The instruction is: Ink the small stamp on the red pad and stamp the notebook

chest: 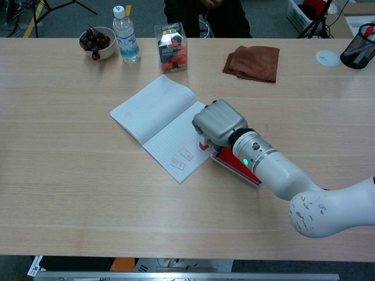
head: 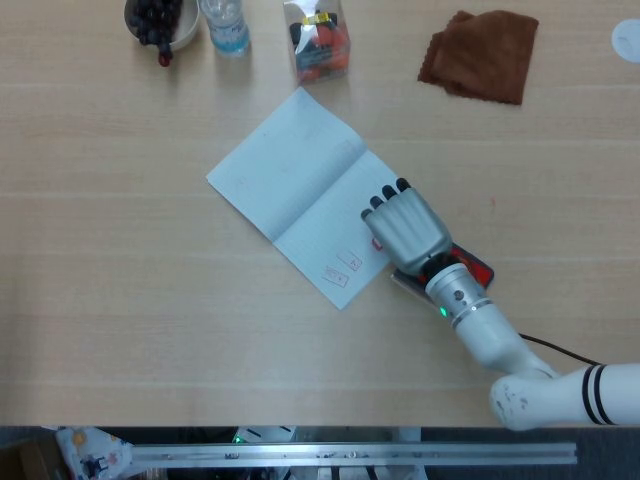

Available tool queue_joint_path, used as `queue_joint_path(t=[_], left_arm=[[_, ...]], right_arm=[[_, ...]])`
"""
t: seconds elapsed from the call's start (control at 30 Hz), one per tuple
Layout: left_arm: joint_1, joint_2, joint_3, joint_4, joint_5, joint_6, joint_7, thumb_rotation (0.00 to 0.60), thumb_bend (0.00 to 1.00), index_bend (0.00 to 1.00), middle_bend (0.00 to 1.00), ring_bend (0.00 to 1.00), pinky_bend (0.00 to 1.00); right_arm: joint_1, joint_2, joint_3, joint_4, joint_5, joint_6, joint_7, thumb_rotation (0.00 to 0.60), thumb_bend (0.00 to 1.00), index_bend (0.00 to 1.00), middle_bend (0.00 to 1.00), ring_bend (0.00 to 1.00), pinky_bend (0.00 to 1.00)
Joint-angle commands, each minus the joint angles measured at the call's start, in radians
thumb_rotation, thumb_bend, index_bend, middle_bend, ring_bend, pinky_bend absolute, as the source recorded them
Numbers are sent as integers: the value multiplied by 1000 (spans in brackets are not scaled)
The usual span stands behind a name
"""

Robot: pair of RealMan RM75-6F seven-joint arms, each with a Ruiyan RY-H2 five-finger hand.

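An open notebook lies slantwise mid-table, with two red stamp marks near its lower corner. My right hand hovers palm-down over the notebook's right edge and grips the small stamp, whose red-and-white base peeks out beneath the fingers. Just behind the hand lies the red ink pad, mostly covered by the wrist. My left hand is out of both views.
At the table's far edge stand a bowl of dark fruit, a water bottle and a clear box with red contents. A brown cloth lies back right, with a black pen cup and white disc beyond.
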Motion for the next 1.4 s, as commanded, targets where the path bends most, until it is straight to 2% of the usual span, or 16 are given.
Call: queue_joint_path(t=[0.03, 0.5, 0.73, 0.97, 1.17, 1.4], left_arm=[[0, 0, 0, 1, -1, 0, -1, 600, 273, 41, 31, 34, 63], [3, 0, -1, 3, 0, 5, -5, 600, 272, 40, 31, 34, 63], [2, 1, 0, -1, 7, 6, -1, 600, 273, 40, 31, 34, 63], [0, 1, 3, -11, 17, 4, 12, 600, 273, 40, 31, 34, 63], [-1, -1, 6, -17, 23, 4, 21, 600, 272, 40, 31, 34, 63], [-3, -4, 10, -21, 27, -3, 30, 600, 272, 40, 31, 34, 63]], right_arm=[[0, -4, -1, 7, 2, -2, 1, 600, 368, 599, 468, 328, 293], [-1, 6, 3, -13, -12, 8, 14, 600, 367, 602, 471, 330, 293], [-13, 74, 17, -94, -30, 42, 31, 600, 368, 602, 471, 329, 293], [-34, 182, 26, -171, -39, 77, 50, 600, 368, 602, 471, 330, 293], [-54, 245, 4, -161, -27, 73, 61, 600, 368, 602, 471, 330, 293], [-73, 251, -9, -88, -10, 45, 116, 600, 368, 602, 471, 330, 293]])
